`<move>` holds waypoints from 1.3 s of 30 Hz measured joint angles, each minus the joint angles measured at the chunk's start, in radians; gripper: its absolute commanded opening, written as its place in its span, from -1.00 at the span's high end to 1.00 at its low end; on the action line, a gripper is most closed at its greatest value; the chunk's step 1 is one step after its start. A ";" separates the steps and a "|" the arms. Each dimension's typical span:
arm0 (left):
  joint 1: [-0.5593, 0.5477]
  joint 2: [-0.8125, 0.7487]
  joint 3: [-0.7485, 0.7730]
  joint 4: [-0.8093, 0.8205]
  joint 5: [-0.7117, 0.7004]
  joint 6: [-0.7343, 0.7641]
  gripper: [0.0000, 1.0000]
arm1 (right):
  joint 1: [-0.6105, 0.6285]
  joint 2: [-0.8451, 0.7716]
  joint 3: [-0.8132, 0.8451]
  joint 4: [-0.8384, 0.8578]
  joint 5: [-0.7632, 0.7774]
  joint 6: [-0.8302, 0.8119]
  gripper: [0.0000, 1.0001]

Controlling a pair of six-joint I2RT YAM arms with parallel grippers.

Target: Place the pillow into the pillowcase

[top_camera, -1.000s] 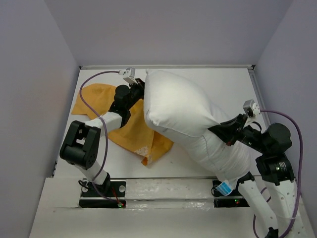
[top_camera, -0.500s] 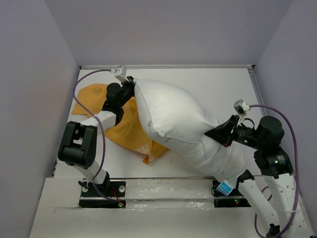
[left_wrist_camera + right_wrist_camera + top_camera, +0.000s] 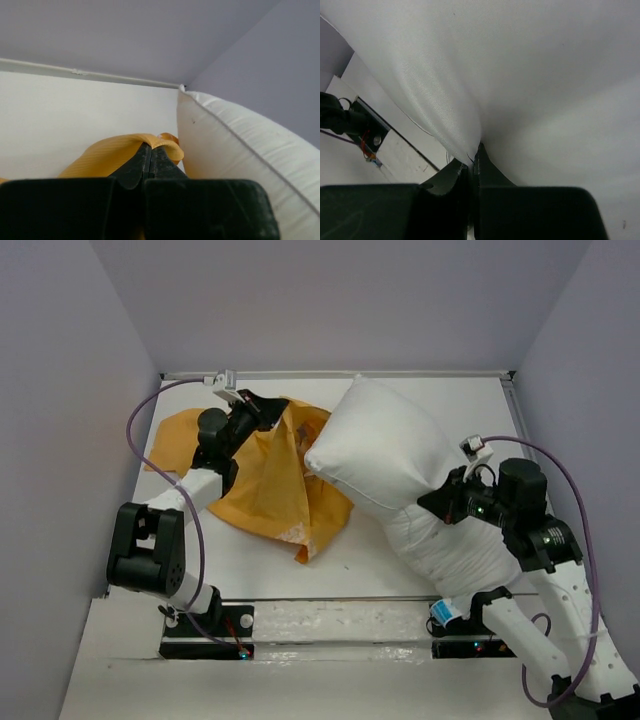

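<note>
The white pillow [image 3: 385, 455] lies tilted at centre right, its far corner raised; its blue-and-white tag [image 3: 445, 612] hangs at the near edge. It fills the right wrist view [image 3: 520, 75] and shows at the right of the left wrist view [image 3: 240, 140]. The orange-yellow pillowcase [image 3: 265, 490] lies crumpled at the left, one edge lifted. My left gripper [image 3: 268, 408] is shut on that edge, seen as an orange fold [image 3: 125, 150] over the fingers. My right gripper [image 3: 440, 502] is shut on a pinch of pillow fabric [image 3: 465, 145].
The white table [image 3: 450, 400] is walled by grey panels on three sides. A white ledge [image 3: 330, 620] with both arm bases runs along the near edge. Purple cables [image 3: 150, 430] loop off each wrist.
The left gripper moved left and away from the pillow, lifting the pillowcase edge up. The pillow shifted right and its far end now stands apart from the left gripper. The right gripper moved down.
</note>
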 measured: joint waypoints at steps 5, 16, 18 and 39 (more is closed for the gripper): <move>-0.003 0.028 0.051 0.008 0.000 0.000 1.00 | 0.034 -0.090 0.002 -0.043 -0.066 -0.011 1.00; -0.009 0.106 0.073 0.016 0.018 -0.010 1.00 | 0.046 -0.091 -0.003 -0.113 -0.141 0.009 1.00; -0.009 0.101 0.074 0.015 0.019 -0.010 1.00 | 0.047 -0.070 -0.007 -0.119 -0.134 0.017 1.00; -0.119 -0.124 -0.060 -0.078 0.000 0.077 1.00 | 0.100 0.379 0.322 0.107 -0.020 0.035 -0.99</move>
